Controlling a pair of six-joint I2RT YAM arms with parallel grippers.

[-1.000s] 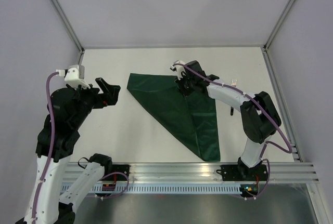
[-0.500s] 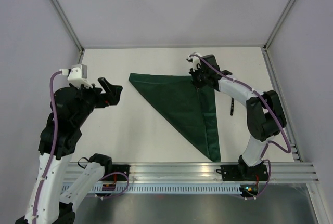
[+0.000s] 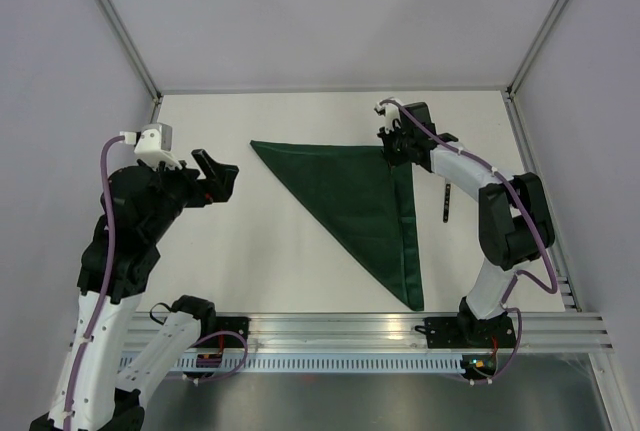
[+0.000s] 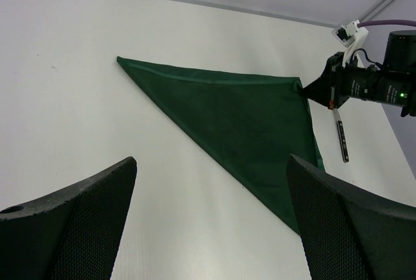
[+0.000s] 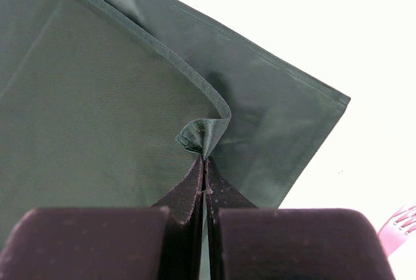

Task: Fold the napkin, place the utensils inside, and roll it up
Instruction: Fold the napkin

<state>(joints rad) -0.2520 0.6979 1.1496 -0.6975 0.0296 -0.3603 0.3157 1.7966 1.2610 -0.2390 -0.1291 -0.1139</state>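
The dark green napkin (image 3: pixel 360 201) lies folded into a triangle in the middle of the table, also seen in the left wrist view (image 4: pixel 240 124). My right gripper (image 3: pixel 392 149) is shut on the corner of its upper layer (image 5: pixel 203 134) at the far right, just inside the lower layer's corner. The fork (image 3: pixel 445 201), black-handled, lies right of the napkin, partly under my right arm; its tines (image 5: pixel 400 223) peek in at the right wrist view's edge. My left gripper (image 3: pixel 218 175) hangs open above the bare table, left of the napkin, with nothing between its fingers (image 4: pixel 71 221).
White walls and metal frame posts (image 3: pixel 120 26) close in the table at the back and both sides. A metal rail (image 3: pixel 400 329) runs along the near edge by the arm bases.
My right gripper has carried the napkin's corner rightward and toward the back, spreading the upper layer into a full triangle. The left arm has shifted only slightly to the right.
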